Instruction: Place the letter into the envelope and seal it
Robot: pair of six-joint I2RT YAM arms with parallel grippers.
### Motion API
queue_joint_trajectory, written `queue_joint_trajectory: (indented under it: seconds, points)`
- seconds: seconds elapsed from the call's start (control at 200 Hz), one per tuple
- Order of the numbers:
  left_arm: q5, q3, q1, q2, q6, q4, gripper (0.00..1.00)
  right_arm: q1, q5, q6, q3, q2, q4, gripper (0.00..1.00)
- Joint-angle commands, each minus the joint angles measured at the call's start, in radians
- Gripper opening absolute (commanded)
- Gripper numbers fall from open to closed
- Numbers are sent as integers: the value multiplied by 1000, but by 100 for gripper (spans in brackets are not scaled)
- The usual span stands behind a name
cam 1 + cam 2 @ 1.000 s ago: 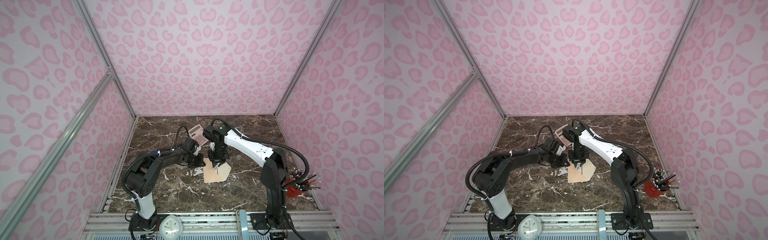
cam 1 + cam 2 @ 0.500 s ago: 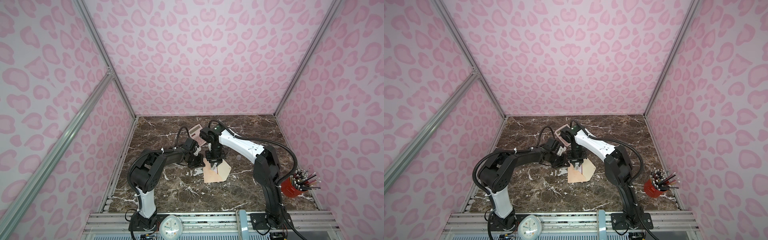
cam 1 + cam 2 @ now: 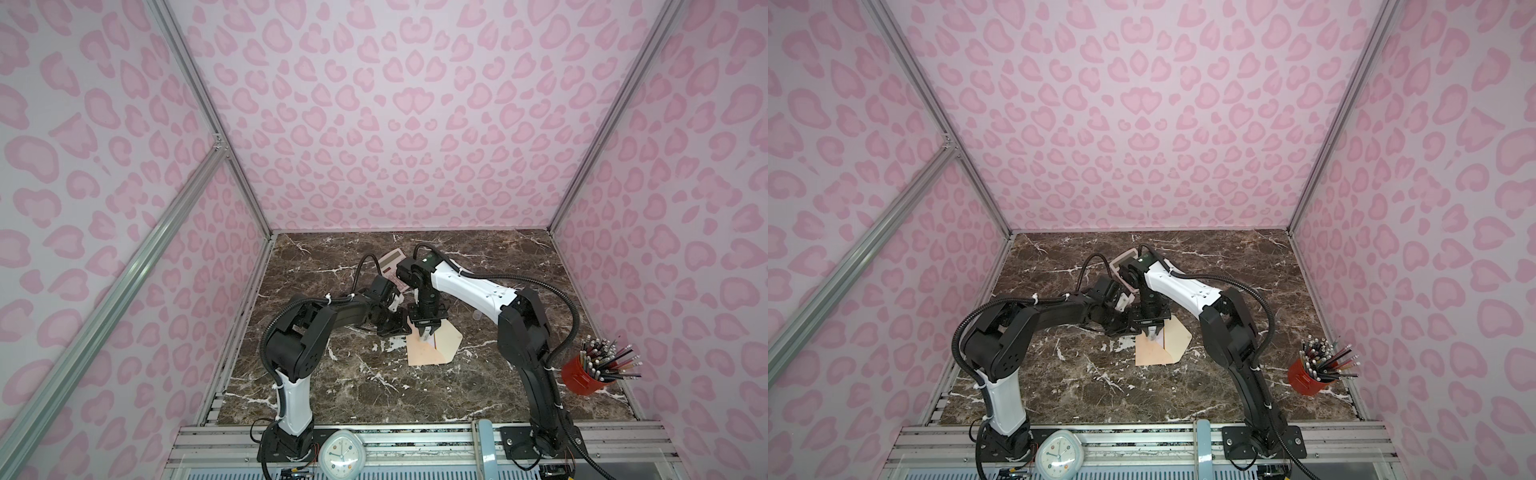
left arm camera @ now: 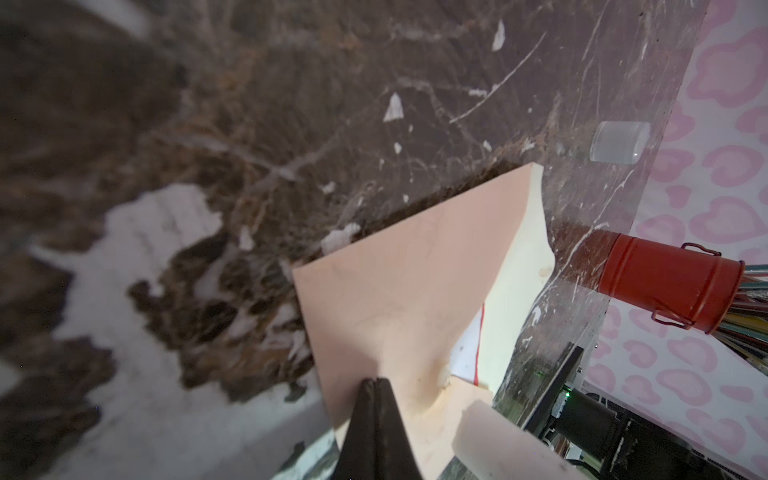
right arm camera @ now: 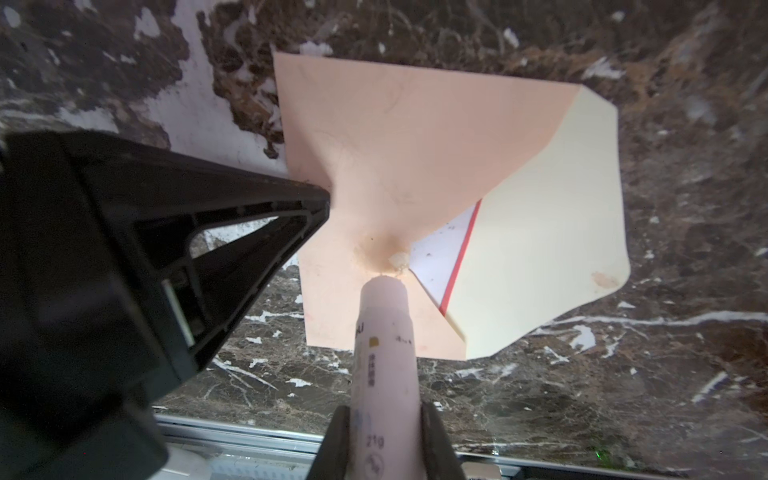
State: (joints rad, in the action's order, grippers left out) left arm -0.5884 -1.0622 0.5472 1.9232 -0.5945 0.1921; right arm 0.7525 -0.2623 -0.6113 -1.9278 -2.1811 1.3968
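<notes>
Noting left gripper (image 4: 375,386) pressed together, tips at the edge of the envelope (image 5: 395,145); my right gripper (image 5: 384,419) pinches a glue stick (image 5: 382,332), tip on the envelope's centre seam; the letter (image 5: 440,249) lies inside the envelope, red edge showing beside the open flap (image 5: 540,228)

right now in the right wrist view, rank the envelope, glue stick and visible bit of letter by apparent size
1. envelope
2. glue stick, though its nearness to the camera enlarges it
3. letter, only a sliver shows
</notes>
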Motion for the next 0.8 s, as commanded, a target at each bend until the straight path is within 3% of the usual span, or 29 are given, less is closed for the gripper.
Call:
queue_joint_trajectory:
  seconds: [0.0,0.795]
  points:
    - [6,-4,0,10,22,20,4,1,10,-1,-10,-21,1,4]
    - [16,-7,-2,14,39,47,4,-3,13,12,-20,-76,11,1]
